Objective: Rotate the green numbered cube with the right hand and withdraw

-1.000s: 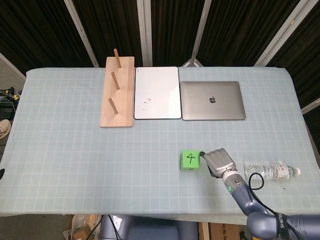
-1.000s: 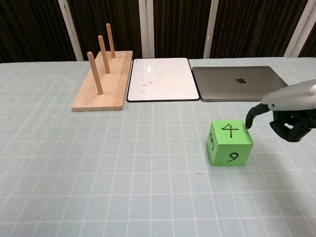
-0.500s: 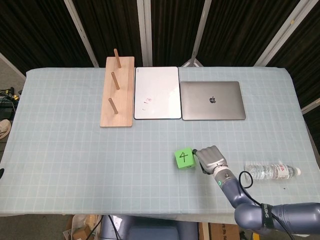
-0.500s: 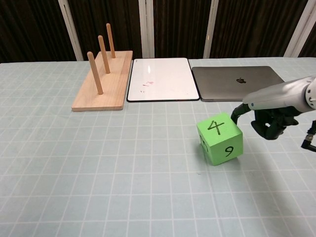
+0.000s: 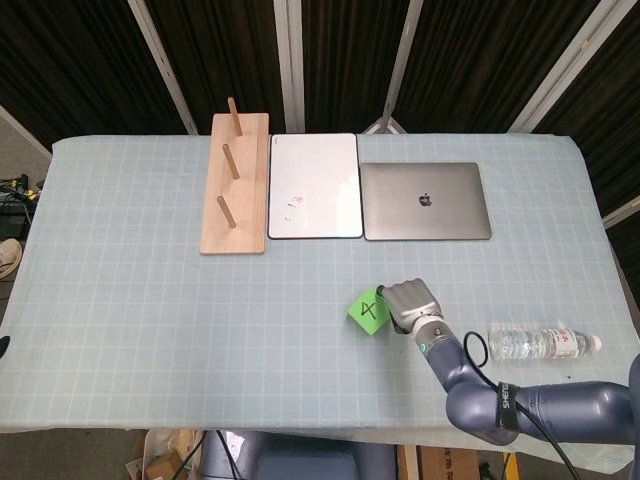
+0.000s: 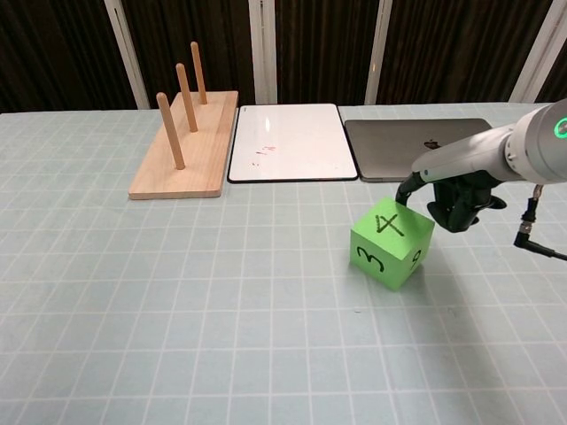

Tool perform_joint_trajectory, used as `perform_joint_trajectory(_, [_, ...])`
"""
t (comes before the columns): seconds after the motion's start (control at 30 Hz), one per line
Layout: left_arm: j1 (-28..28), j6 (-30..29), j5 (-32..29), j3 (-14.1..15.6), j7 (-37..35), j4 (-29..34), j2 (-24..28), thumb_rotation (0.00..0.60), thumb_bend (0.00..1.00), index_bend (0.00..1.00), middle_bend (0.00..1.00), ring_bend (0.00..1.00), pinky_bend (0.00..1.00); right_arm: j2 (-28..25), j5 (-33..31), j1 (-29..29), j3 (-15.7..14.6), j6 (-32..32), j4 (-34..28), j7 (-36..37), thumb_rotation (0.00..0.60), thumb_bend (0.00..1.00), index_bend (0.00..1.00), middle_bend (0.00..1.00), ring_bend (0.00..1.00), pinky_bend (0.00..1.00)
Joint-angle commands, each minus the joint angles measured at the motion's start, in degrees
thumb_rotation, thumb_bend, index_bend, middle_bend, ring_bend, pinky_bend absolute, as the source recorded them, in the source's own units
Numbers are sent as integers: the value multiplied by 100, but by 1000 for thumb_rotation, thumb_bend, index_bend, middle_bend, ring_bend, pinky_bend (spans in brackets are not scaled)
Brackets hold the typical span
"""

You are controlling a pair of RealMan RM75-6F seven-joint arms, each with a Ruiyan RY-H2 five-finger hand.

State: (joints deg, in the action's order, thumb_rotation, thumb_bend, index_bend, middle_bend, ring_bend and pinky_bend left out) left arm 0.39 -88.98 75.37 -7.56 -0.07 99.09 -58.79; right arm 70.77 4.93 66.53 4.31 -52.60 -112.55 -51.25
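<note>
Fingertip contact is seen between the right robot hand [image 6: 456,197] and the green numbered cube [image 6: 391,242]: one dark fingertip [image 6: 404,194] is pressed against the cube's upper far corner, while the remaining fingers are curled in beneath the palm with nothing held in them. In the head view the same robot hand [image 5: 408,303] is shown just right of the cube [image 5: 367,309], touching its right edge. The cube is placed on the desk [image 6: 177,310] in the near right part of the surface, in front of the laptop and well apart from it. It is turned corner-on toward the chest camera, so that a handwritten 4 is shown on the top face, a 3 on the left front face, and part of another digit on the right front face, which cannot be read fully.

A closed grey laptop [image 5: 425,200] is laid at the far right of the desk, with a whiteboard [image 5: 314,185] just beside it on the left and a wooden peg board [image 5: 235,182] with upright pegs beside that. A plastic water bottle [image 5: 540,343] is lying on its side to the right of the arm. The left robot hand is not shown in either view.
</note>
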Motion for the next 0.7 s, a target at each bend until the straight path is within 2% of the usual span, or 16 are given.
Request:
perform_joint_trajectory(0.03, [2,-7,-3,1,15,3,-7,600,307,112,0,0,0,75,-152,155,6,158,125,29,600,837,215,839,872,763])
perform_joint_trajectory(0.43, [-28,45,-58,-26,8,-18,-9,600,307,112,0,0,0,707,-757,931,124,73,517,-109,600,837,215,840,872,763])
perform_joint_trajectory(0.7, [-30,59,-67,-36,-57,-32,16,600,307,112,0,0,0,857,-863,1175,99,-131,409,-169,600,844,215,840,872,763])
